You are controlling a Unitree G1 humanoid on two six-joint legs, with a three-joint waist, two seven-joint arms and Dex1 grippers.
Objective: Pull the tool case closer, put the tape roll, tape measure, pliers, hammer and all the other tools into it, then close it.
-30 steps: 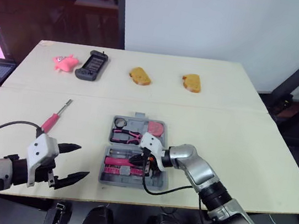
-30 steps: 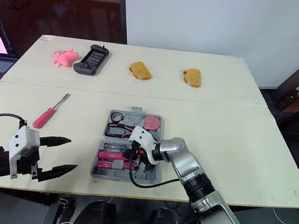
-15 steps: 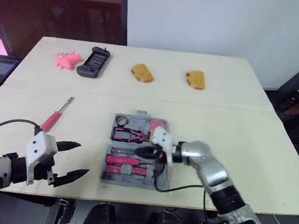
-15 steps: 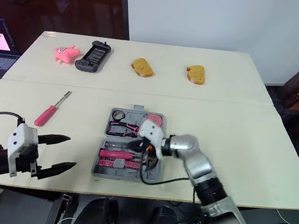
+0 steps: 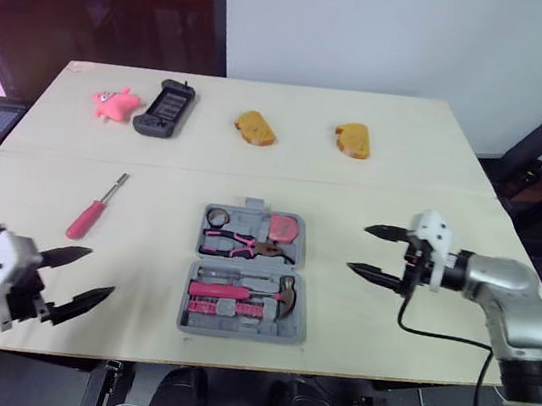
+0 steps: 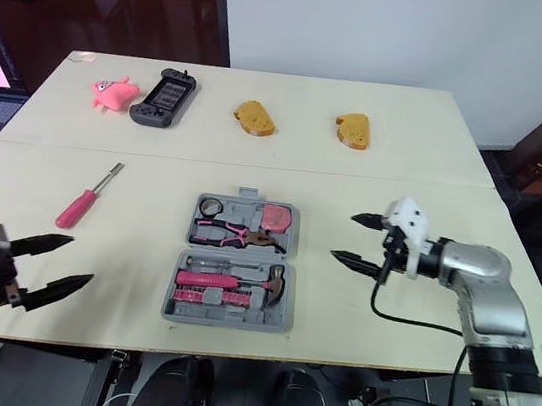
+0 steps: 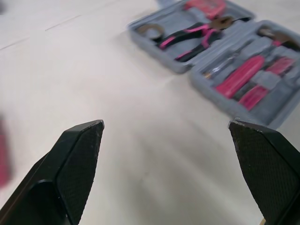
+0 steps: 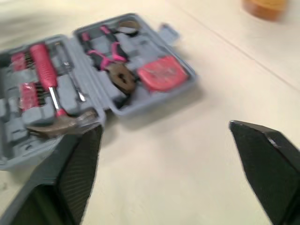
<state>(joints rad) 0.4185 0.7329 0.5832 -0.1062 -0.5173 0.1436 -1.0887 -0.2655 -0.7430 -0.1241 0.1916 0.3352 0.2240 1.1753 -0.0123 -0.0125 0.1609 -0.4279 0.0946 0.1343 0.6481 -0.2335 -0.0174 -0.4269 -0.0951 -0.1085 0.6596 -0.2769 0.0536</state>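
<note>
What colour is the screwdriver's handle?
The screwdriver's handle is pink, seen best in the right eye view.

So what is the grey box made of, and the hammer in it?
The tool case looks like moulded grey plastic, matt, with shaped pockets for each tool. The hammer seems to have a dark metal head, a thin metal-looking shaft and a pink grip, probably plastic or rubber; the look leaves that open.

Head stereo pair: looking forward and down from high over the near edge, taking in the whole table, both eyes sharing nearly the same field | left wrist cam: sitting low over the tabletop, facing the open tool case from its left | right wrist cam: facing the same case from its right, sitting closer | all four overlapping on the case
</note>
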